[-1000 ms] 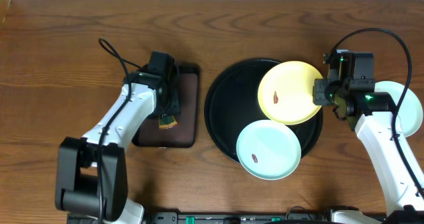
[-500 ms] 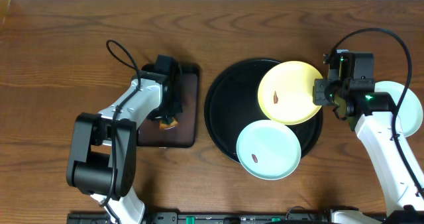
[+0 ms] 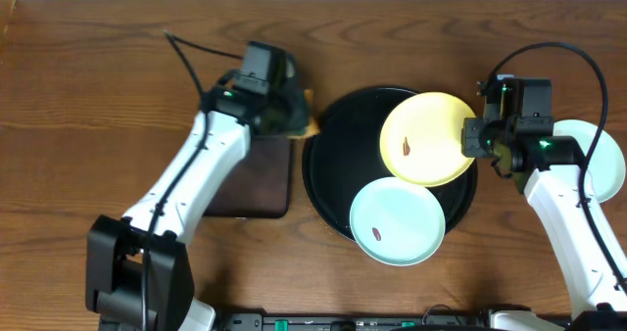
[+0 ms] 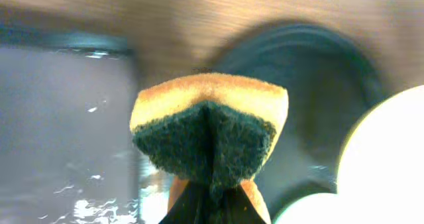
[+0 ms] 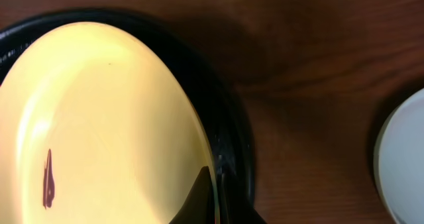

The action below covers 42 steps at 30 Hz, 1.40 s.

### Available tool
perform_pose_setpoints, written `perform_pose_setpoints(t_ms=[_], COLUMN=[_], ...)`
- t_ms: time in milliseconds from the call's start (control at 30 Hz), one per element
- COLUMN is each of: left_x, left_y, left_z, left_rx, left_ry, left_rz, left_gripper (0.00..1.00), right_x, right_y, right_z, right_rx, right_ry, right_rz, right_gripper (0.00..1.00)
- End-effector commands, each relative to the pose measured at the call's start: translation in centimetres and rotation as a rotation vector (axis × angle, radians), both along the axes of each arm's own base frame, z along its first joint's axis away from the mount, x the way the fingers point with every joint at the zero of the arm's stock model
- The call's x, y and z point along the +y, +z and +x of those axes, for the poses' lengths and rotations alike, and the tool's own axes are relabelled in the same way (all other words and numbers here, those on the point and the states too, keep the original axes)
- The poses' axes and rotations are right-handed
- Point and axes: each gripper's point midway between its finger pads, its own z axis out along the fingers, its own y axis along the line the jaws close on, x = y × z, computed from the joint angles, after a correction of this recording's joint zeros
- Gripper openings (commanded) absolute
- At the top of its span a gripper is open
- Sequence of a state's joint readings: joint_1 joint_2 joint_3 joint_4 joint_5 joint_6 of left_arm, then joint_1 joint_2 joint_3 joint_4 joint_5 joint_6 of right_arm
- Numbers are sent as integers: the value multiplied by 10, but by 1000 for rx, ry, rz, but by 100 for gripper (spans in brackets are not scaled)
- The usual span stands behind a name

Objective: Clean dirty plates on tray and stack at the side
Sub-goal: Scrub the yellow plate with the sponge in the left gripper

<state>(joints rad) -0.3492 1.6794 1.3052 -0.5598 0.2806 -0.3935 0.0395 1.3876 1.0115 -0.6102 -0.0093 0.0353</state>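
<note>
The yellow plate point(image 3: 421, 140) is held up above the black tray point(image 3: 328, 174). The right pincer point(image 5: 213, 196) is clenched on the plate's right rim. The plate looks thin, hard and shiny. It is likely light, but it could slip. The rim is the best place to hold it, because the middle is flat and gives nothing to pinch. A small brown smear point(image 5: 48, 177) sits near its left side.

A mint plate point(image 3: 397, 221) lies on the tray, near the yellow one. Its edge pokes out over the tray's rim. Another pale plate point(image 3: 605, 165) rests on the wooden tabletop point(image 3: 98, 76) at the right, partly hidden by the arm.

The left pincer point(image 4: 213, 207) is clenched on a sponge point(image 4: 211, 118). The sponge looks soft and squashy, yellow on one side and rough dark green on the other. It hangs by the tray's left rim, above a brown tray point(image 3: 250, 189).
</note>
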Motion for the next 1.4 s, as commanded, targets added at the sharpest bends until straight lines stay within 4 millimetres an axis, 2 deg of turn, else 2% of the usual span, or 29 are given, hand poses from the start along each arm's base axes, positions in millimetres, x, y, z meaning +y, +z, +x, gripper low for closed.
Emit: perform_pose_setpoints(t_ms=[0, 67, 167, 300, 533, 600, 833, 967, 1100, 1367], left_x=[-63, -91, -110, -117, -133, -142, -185, -201, -204, -207], left_y=[15, 20, 16, 2, -29, -39, -52, -58, -65, -61], left_z=[-13, -18, -23, -23, -20, -22, -30, -38, -39, -34], left_rx=[2, -31, -31, 0, 44, 65, 70, 109, 131, 104], left_ry=[-89, -138, -168, -159, -180, -177, -209, -225, -219, -224], left_rz=[-161, -194, -207, -209, -220, -233, -310, -358, -373, -390], left_gripper=[7, 7, 7, 7, 7, 8, 8, 8, 7, 8], right_x=[7, 6, 3, 9, 13, 15, 13, 10, 10, 11], right_y=[-12, -25, -35, -46, -77, -78, -78, -75, -64, -57], right_z=[-2, 0, 7, 19, 18, 18, 17, 20, 30, 42], right_rx=[45, 73, 78, 69, 143, 144, 147, 128, 72, 15], right_ry=[-17, -25, -57, -50, -38, -34, -37, -49, -34, -9], right_rz=[-7, -45, -69, -53, -92, -95, -103, -122, -131, -143], right_gripper=[1, 1, 1, 1, 1, 1, 1, 1, 1, 1])
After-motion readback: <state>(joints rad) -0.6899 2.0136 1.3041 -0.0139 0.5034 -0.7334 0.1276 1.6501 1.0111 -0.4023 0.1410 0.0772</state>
